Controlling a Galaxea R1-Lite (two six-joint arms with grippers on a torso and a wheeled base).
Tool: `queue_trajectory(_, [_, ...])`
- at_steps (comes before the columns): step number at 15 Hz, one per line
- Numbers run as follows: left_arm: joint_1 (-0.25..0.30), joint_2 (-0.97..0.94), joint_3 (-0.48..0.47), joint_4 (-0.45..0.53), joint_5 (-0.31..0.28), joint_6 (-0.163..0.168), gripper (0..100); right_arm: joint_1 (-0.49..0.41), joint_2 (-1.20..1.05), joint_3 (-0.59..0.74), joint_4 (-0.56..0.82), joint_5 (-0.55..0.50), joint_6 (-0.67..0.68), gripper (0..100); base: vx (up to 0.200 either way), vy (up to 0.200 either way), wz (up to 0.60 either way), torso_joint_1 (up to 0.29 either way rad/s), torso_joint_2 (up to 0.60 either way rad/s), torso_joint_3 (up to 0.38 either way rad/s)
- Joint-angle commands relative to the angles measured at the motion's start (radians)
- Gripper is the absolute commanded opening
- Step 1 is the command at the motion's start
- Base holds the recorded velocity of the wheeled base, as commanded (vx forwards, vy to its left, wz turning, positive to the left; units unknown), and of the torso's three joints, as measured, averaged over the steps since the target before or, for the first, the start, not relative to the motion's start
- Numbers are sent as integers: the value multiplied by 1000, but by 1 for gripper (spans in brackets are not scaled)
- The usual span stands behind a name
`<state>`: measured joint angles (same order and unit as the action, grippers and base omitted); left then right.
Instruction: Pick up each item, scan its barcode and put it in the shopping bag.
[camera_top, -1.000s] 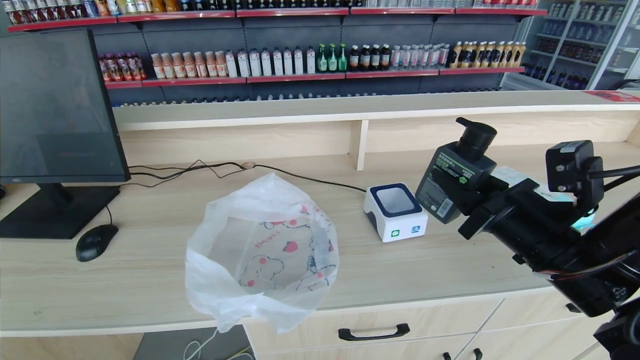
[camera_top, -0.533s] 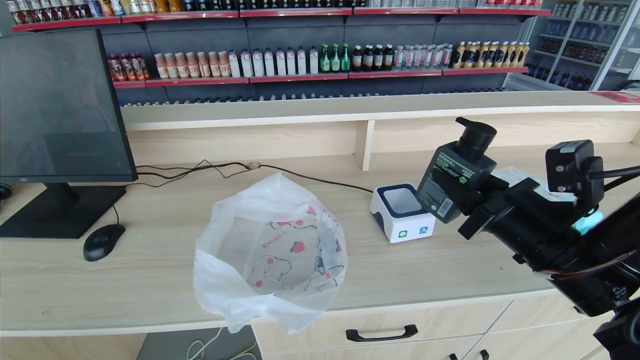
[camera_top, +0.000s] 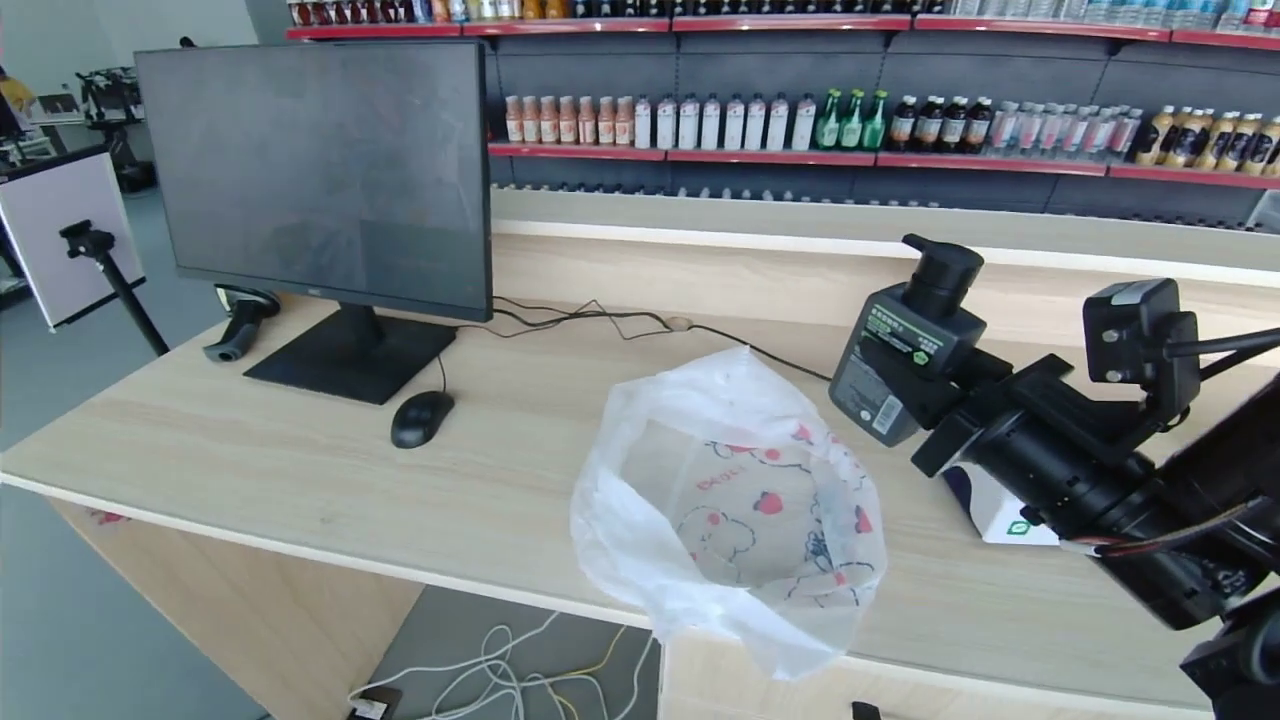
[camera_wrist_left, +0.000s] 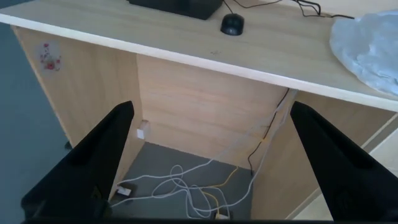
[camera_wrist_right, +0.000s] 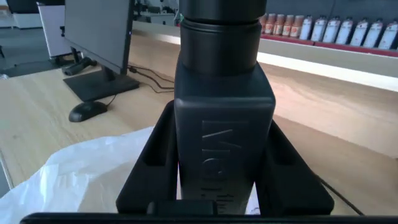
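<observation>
Right end effector (camera_wrist_right: 214, 177) is clamping its fingers on either side of the dark pump bottle (camera_top: 893, 350), holding it nearly upright in the air above the surface (camera_top: 300, 460), just beside the open shopping bag (camera_top: 730, 510) standing near the front edge. The white scanner (camera_top: 990, 505) is sitting partly hidden behind the right arm. Left end effector (camera_wrist_left: 211, 165) is hanging wide open and empty above the level of the surface

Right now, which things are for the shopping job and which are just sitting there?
For the job: dark pump bottle, held in the right gripper; white scanner box on the counter; shopping bag, open.
Just sitting there: monitor; mouse; cables; bottles on the shelves.
</observation>
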<state>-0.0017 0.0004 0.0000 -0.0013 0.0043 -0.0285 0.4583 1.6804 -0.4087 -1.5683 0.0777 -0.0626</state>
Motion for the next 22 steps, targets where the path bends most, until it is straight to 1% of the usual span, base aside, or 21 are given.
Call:
queue_trajectory(1, [0,0,0,0,0,-1,100,5,19,-5,-3,1,0,0,0,0,600,7,7,7])
queue_trajectory(2, [0,0,0,0,0,-1,100,10,36,-12,-3,2,0,0,0,0,600,-2,2,7])
queue_trajectory(4, [0,0,0,0,0,-1,100,10,74,-45,-3,2,0,0,0,0,0,0,0,0])
queue_trajectory(9, [0,0,0,-3,0,-1,100,8,177,-65,-3,1,1,0,0,0,0,0,0,0])
queue_trajectory(11, [0,0,0,-3,0,-1,100,10,237,-101,-3,1,1,0,0,0,0,0,0,0])
queue_trajectory(14, [0,0,0,-3,0,-1,100,6,288,-104,-3,2,9,0,0,0,0,0,0,0])
queue_trajectory(17, [0,0,0,-3,0,-1,100,6,331,-150,-3,1,4,0,0,0,0,0,0,0])
queue_trajectory(22, [0,0,0,-3,0,-2,100,-33,395,-173,-3,2,1,0,0,0,0,0,0,0])
